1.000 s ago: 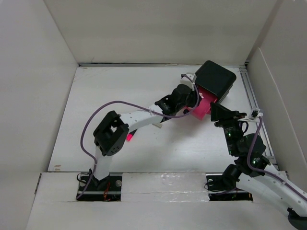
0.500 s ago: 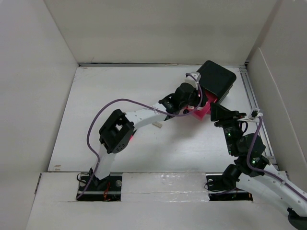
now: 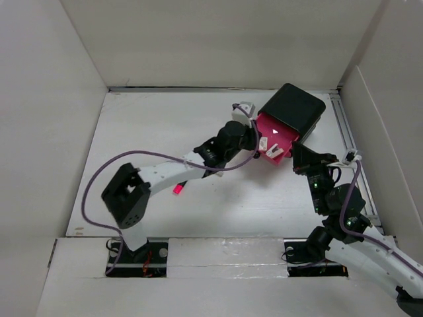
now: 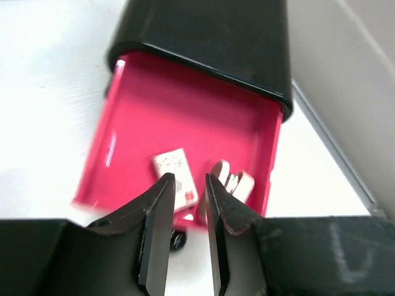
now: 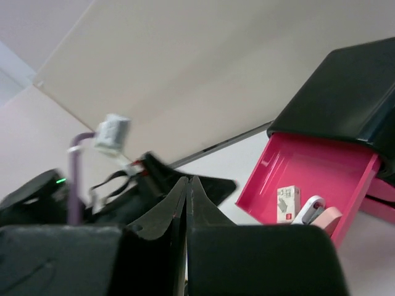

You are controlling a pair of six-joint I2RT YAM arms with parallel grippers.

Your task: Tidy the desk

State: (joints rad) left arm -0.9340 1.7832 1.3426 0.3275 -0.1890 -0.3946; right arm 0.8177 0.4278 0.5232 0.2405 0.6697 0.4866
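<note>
On the white desk (image 3: 152,125) stands a black box (image 3: 294,109) at the back right, its pink drawer (image 3: 264,125) pulled out toward the middle. In the drawer lie a small white box (image 4: 176,179) and a pale stapler-like thing (image 4: 234,182). My left gripper (image 3: 255,137) hovers at the drawer's left front corner. Its jaws (image 4: 189,177) stand a narrow gap apart with nothing between them. Just right of the drawer, my right gripper (image 3: 299,152) is shut and empty, its fingers pressed together (image 5: 187,179). The right wrist view shows the drawer (image 5: 296,163) and the white box (image 5: 287,203).
A small pink object (image 3: 178,189) lies on the desk beside the left forearm, and a small white piece (image 3: 216,173) sits close under that arm. White wall panels (image 3: 53,119) enclose the desk on the left, back and right. A metal rail (image 3: 347,132) runs along the right edge.
The left arm has swung back and to the left, drawing its gripper off the drawer so the things inside show. The right gripper's jaws have closed.
</note>
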